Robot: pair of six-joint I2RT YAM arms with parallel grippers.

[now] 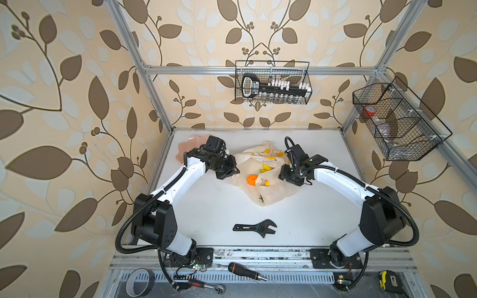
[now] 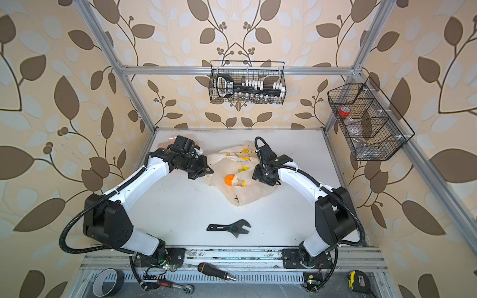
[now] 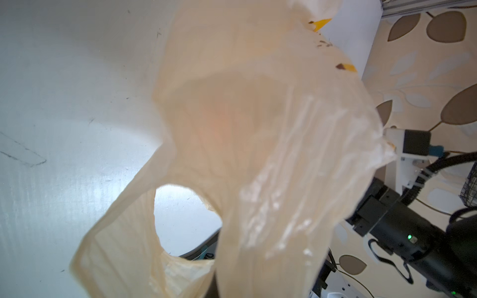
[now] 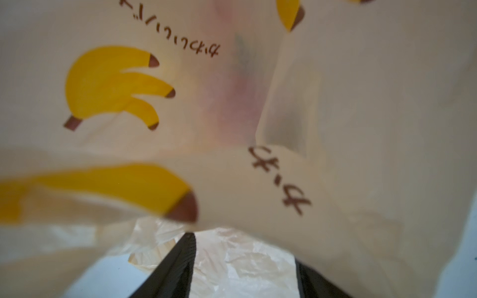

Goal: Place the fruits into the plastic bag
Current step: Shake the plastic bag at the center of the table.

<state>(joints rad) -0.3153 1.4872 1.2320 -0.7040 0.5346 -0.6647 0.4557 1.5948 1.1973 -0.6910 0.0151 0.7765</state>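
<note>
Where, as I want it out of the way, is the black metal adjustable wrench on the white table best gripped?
I would grip the black metal adjustable wrench on its straight handle, coming straight down from above, jaws across the handle's narrow width. It lies flat on the white table, clear of other things, and its head is wider and uneven.

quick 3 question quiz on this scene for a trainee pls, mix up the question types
1. True or false: the tangerine lies on bare table, well clear of the plastic bag.
2. Which tool lies on the table in front of the bag? A) hammer B) adjustable wrench C) scissors
3. Fill in: the bag is printed with yellow ____.

Key: 1 false, it sits among the bag's open folds; 2 B; 3 bananas.
</note>
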